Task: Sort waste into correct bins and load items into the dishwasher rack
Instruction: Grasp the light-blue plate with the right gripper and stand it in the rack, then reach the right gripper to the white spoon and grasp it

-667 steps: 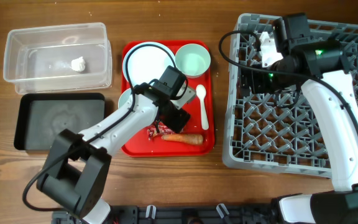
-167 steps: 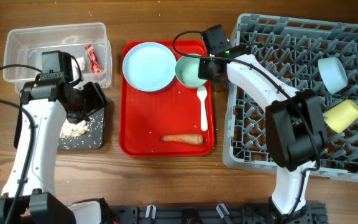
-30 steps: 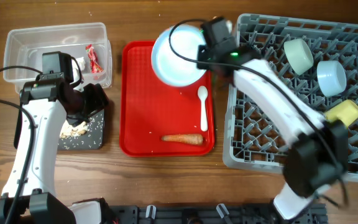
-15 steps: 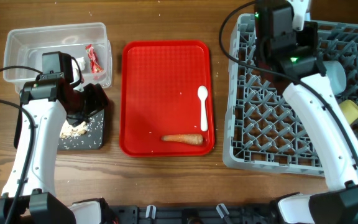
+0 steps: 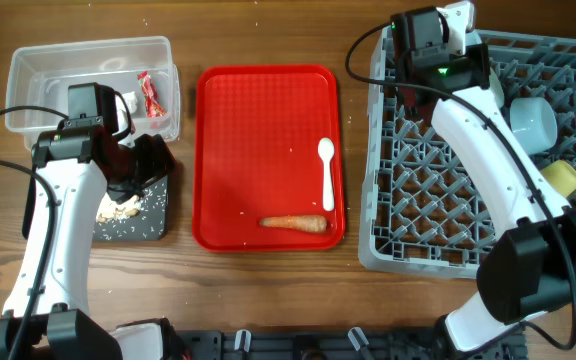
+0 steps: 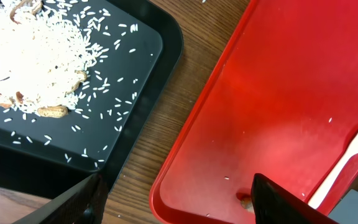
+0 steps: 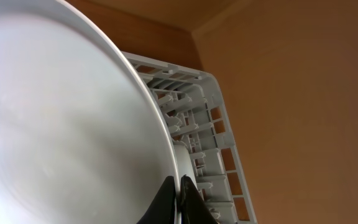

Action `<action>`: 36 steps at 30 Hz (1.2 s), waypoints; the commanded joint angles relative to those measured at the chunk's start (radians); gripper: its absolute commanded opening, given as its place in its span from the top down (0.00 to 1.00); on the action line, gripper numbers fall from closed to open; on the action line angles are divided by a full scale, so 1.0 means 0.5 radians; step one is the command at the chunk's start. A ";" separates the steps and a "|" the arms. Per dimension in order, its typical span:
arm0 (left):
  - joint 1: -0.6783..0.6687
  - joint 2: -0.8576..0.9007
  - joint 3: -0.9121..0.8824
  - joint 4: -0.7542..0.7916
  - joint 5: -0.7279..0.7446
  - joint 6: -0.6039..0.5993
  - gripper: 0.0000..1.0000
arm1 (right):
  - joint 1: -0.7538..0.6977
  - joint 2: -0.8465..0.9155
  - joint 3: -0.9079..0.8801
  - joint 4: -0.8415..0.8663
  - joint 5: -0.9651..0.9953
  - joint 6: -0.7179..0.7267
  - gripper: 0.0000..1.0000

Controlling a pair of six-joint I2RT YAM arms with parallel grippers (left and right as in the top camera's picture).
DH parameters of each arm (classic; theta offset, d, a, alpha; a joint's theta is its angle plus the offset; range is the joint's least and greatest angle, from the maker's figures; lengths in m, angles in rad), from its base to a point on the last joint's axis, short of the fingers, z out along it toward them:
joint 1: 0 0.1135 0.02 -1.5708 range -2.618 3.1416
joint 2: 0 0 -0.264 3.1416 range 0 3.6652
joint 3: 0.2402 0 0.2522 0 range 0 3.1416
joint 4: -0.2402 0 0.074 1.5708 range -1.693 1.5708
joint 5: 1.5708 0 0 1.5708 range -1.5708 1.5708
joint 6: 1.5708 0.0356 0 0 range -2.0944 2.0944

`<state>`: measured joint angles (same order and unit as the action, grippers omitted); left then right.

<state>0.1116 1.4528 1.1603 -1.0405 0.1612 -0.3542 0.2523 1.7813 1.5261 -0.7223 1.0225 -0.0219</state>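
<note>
Over the rack [image 5: 418,220] corner, smooth white plate [image 7: 61,124], rim clamped in right gripper [image 7: 180,188]; left gripper [image 6: 176,182] apart.

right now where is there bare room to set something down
The red tray is bare across its top and left, bordered by the spoon at right and the carrot below. Crowded: the rack along its right side, with bowl and cup.

I see the white round plate [image 7: 61,124] up on edge at the far corner of the grey lattice dish rack [image 5: 428,230], rim pinched by the right gripper [image 7: 180,194]. Pale blue-white bowl [image 5: 531,120] and yellow plastic cup [image 5: 560,177] lie tipped inside it. Orange carrot [image 5: 293,223] and white spoon [image 5: 327,172] sit apart on the red tray [image 5: 258,120]. Red-and-white candy wrapper [image 5: 148,93] is in the clear tub [image 5: 58,60], beige scraps [image 5: 118,208] in the black tray [image 5: 153,228].
</note>
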 commanded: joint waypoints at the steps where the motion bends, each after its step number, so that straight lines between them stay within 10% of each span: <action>1: 0.008 -0.025 0.009 -0.002 -0.005 0.004 0.25 | 0.005 0.059 0.002 -0.024 -0.039 0.006 0.96; 12: 0.008 -0.025 0.009 -0.002 -0.005 0.004 0.25 | 0.011 0.043 0.003 -0.249 0.426 0.253 0.96; 24: 0.008 -0.025 0.009 -0.002 -0.005 0.005 0.25 | 0.102 0.043 0.003 -0.131 0.011 0.148 0.96; 28: 0.008 -0.025 0.009 -0.002 -0.005 0.005 0.25 | 0.117 0.043 0.003 -0.113 -0.288 0.147 0.56; 36: 0.008 -0.025 0.009 -0.001 -0.005 0.005 0.25 | 0.117 -0.049 0.003 -0.233 -0.655 0.377 0.44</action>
<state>0.1116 1.4528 1.1603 -1.0405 0.1612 -0.3542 0.3073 1.7824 1.5261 -0.8280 0.8192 0.1009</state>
